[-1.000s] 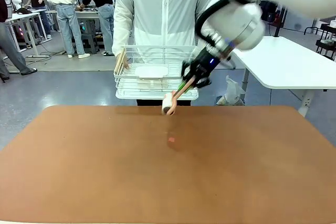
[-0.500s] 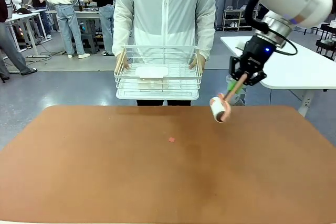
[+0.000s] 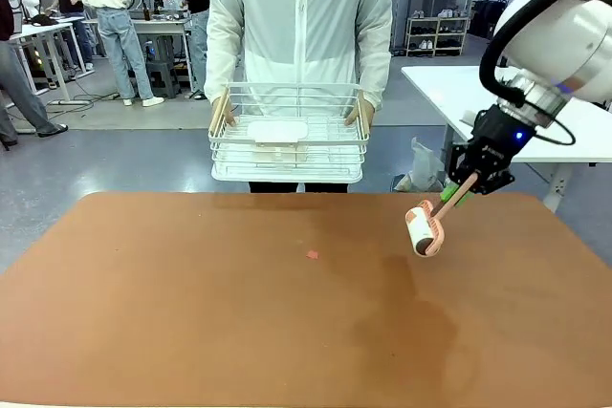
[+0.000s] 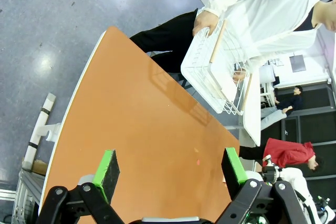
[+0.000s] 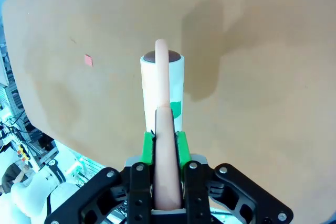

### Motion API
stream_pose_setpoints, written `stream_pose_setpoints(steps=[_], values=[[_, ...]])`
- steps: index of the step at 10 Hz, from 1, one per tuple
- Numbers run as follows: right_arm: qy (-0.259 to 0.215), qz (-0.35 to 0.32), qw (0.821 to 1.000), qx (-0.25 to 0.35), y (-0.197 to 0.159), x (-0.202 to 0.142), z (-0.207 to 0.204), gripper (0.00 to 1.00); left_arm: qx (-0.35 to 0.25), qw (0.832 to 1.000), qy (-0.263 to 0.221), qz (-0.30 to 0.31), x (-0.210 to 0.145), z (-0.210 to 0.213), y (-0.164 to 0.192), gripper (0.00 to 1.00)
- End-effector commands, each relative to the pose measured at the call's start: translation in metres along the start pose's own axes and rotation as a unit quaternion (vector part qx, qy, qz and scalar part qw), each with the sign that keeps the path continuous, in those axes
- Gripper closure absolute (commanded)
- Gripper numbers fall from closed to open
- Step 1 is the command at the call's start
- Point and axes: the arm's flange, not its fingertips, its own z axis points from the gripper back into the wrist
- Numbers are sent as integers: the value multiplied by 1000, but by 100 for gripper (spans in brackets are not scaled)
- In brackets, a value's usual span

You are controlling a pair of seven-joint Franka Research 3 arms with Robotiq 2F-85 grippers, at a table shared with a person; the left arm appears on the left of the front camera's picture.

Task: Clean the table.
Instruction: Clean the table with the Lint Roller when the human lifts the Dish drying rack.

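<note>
Table of matte terracotta, right claw clenched on pink-handled cylindrical lint roller, left claw released.

Matt table, wire basket, plastic-handled lint roller.

The desk has a flat, matte reddish-brown top with rounded corners and a thin pale edge, and it stretches wide across the front view. One small pink scrap lies on it, slightly toward 12 o'clock from its middle.
</note>
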Motion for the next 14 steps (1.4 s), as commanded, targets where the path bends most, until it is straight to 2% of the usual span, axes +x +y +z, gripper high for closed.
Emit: stream_pose_setpoints(steps=[1, 3, 5, 7, 9, 11, 14], values=[[-33, -3, 999, 15, 4, 1, -12, 79, -15, 1000, -3, -9, 2, 1, 3, 0], [-33, -5, 999, 24, 4, 0, -26, 79, -15, 1000, -3, -9, 2, 1, 3, 0], [1, -8, 999, 45, 2, -2, -40, 79, -15, 1000, -3, -9, 2, 1, 3, 0], [47, 13, 997, 67, 11, -5, -30, 79, -15, 1000, -3, -9, 2, 1, 3, 0], [44, 8, 998, 36, 13, -4, -44, 79, -15, 1000, -3, -9, 2, 1, 3, 0], [32, 3, 999, 31, 12, -11, -64, 79, -15, 1000, -3, -9, 2, 1, 3, 0], [28, -6, 999, 40, 12, -29, -126, 79, -15, 1000, -3, -9, 2, 1, 3, 0]])
